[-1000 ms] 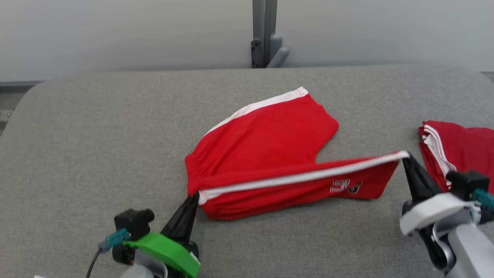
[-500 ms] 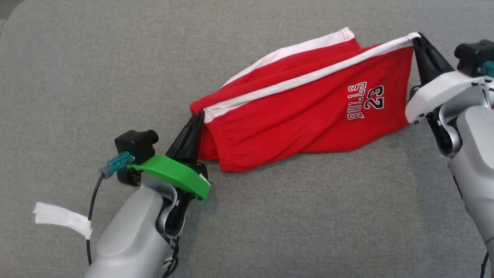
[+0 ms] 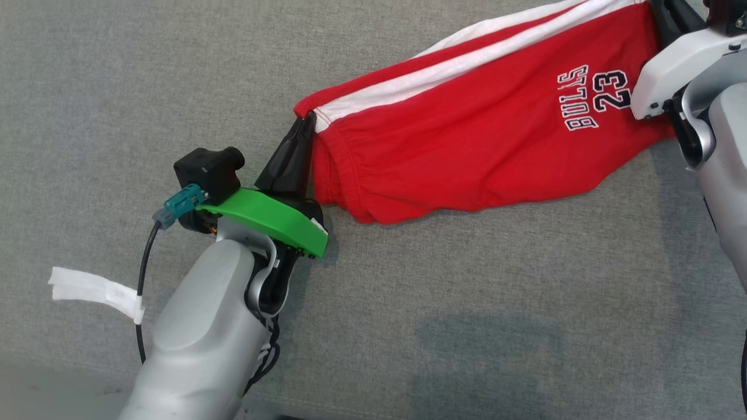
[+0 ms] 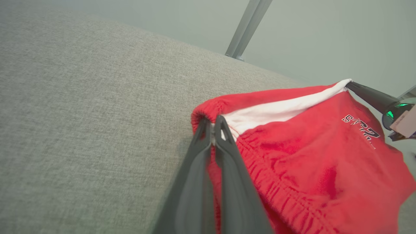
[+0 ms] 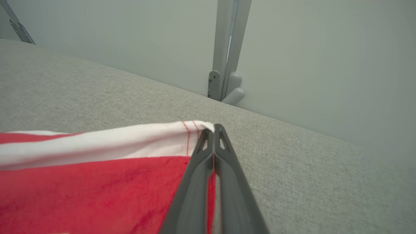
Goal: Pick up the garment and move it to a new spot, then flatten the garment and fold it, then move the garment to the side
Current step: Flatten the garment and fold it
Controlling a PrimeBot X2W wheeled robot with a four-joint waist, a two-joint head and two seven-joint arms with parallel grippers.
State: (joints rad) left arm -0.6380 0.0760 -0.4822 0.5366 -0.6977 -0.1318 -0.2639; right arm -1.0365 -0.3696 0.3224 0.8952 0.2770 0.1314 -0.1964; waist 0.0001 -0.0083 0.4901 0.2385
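Shorts [image 3: 467,151] span fingers to fingers, long axis between them.
Left fingers [image 3: 289,160] pinch waistband corner [image 4: 227,122]; right fingers [image 5: 198,182] pinch hem corner [image 5: 191,130].

garment [image 3: 467,134]: red shorts, white side stripe, gathered elastic waistband, "BULLS 23" print in white with dark outline; hanging stretched between the two pincers; waistband corner at one end of the stripe sitting pinched between the closed left gripper [image 3: 306,123] tips; leg-hem corner at the stripe's other end sitting pinched between the closed right gripper [image 5: 213,129] tips; stripe edge running taut from one to the other; red body sagging below that line, creasing; print lying close to the right gripper; second white stripe showing just behind the first
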